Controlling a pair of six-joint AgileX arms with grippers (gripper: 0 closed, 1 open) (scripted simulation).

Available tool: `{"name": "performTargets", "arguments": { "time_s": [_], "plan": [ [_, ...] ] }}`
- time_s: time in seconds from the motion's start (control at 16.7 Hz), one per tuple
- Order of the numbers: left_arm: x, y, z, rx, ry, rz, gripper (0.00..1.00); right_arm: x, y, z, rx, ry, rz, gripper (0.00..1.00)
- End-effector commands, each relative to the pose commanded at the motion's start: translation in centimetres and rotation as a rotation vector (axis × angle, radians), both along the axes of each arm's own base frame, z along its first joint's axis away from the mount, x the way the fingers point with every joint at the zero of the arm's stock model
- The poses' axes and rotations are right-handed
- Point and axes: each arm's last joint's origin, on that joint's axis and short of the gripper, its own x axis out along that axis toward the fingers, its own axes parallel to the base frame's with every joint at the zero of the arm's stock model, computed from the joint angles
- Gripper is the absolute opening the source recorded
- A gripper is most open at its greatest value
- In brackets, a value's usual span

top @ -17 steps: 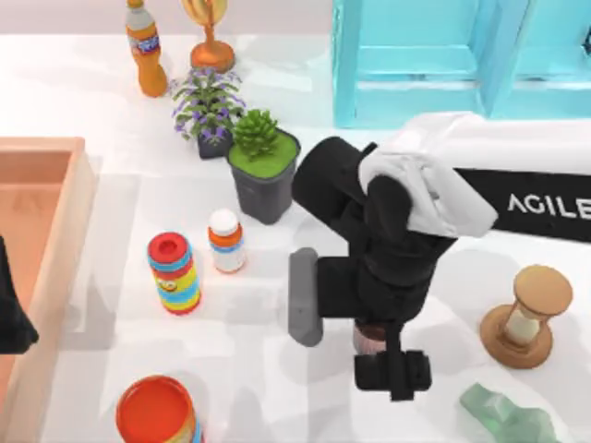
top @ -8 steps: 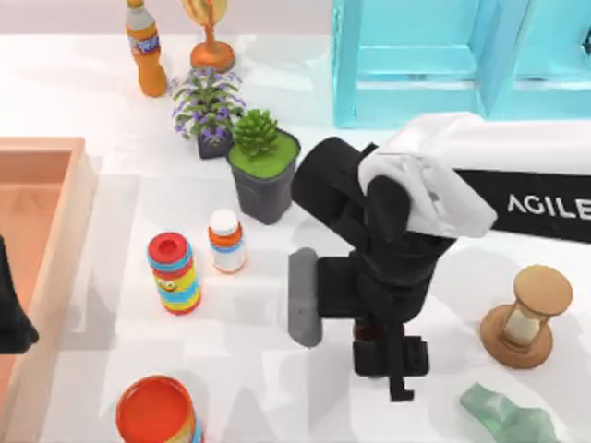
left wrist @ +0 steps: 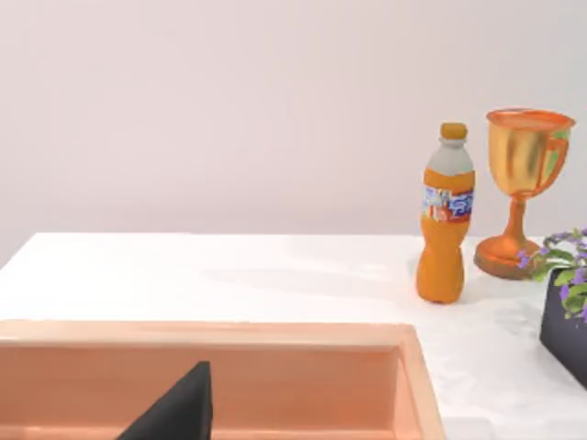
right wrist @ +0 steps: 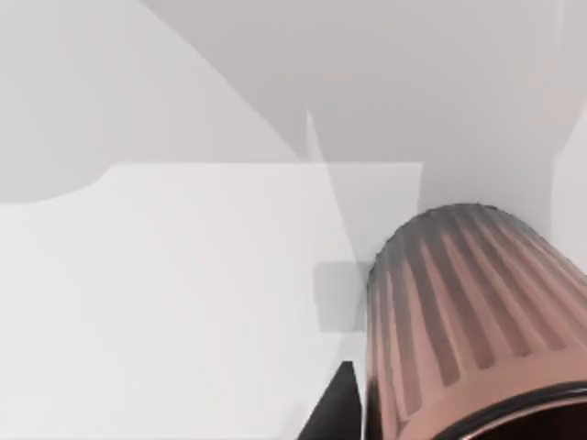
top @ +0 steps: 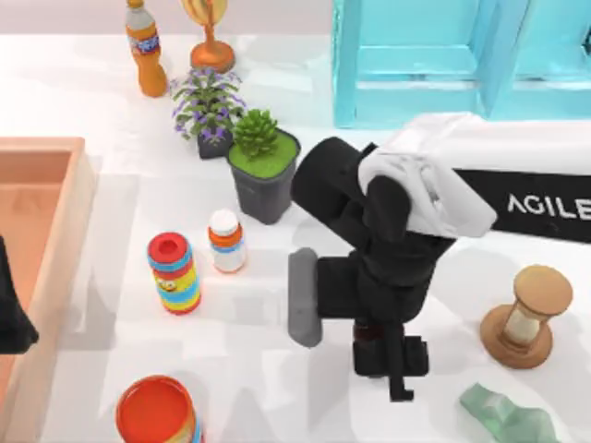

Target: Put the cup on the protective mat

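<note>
we reach our right arm over the middle of the white table [top: 111, 83], and our right gripper [top: 391, 355] points down just left of the hourglass [top: 526, 317]. the cup [right wrist: 477, 321] sits directly under this gripper; from above it is almost wholly hidden by the arm, while the right wrist view shows its ribbed brownish wall close up, with the dark rim at the lower edge of that view. a dark finger [right wrist: 335, 408] lies just beside the cup's wall, yet we cannot tell whether the claw is spread or pinching the cup. our left arm stays parked at the left edge, over the orange tray [top: 55, 231]. elsewhere stand a striped canister with a red cap [top: 174, 273], a small white-capped bottle [top: 225, 241], a potted succulent [top: 263, 175], a purple-flowered plant [top: 208, 106], an orange soda bottle [left wrist: 445, 225] and a gold trophy [left wrist: 523, 183].
</note>
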Motion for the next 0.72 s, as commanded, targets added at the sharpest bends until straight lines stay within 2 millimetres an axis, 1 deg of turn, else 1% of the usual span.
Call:
{"name": "performTargets", "arguments": {
  "time_s": [0.06, 0.18, 0.24, 0.36, 0.48, 0.54, 0.66, 0.72],
  "plan": [
    [0.0, 0.0, 0.0, 0.000, 0.000, 0.000, 1.00, 0.0, 0.0, 0.1, 0.001, -0.001, -0.002, 0.00],
    [0.0, 0.0, 0.0, 0.000, 0.000, 0.000, 1.00, 0.8, -0.9, 1.3, 0.023, -0.016, -0.038, 0.00],
    [0.0, 0.0, 0.0, 0.000, 0.000, 0.000, 1.00, 1.6, -1.7, 2.4, 0.043, -0.032, -0.073, 0.00],
    [0.0, 0.0, 0.0, 0.000, 0.000, 0.000, 1.00, 3.5, -4.6, 4.9, 0.090, -0.069, -0.179, 0.00],
    [0.0, 0.0, 0.0, 0.000, 0.000, 0.000, 1.00, 5.7, -9.0, 7.2, 0.132, -0.109, -0.332, 0.00],
    [0.0, 0.0, 0.0, 0.000, 0.000, 0.000, 1.00, 6.8, -11.7, 8.1, 0.149, -0.129, -0.428, 0.00],
    [0.0, 0.0, 0.0, 0.000, 0.000, 0.000, 1.00, 8.3, -18.1, 9.3, 0.169, -0.160, -0.644, 0.00],
    [0.0, 0.0, 0.0, 0.000, 0.000, 0.000, 1.00, 8.6, -21.4, 9.6, 0.172, -0.169, -0.758, 0.00]
  ]
}}
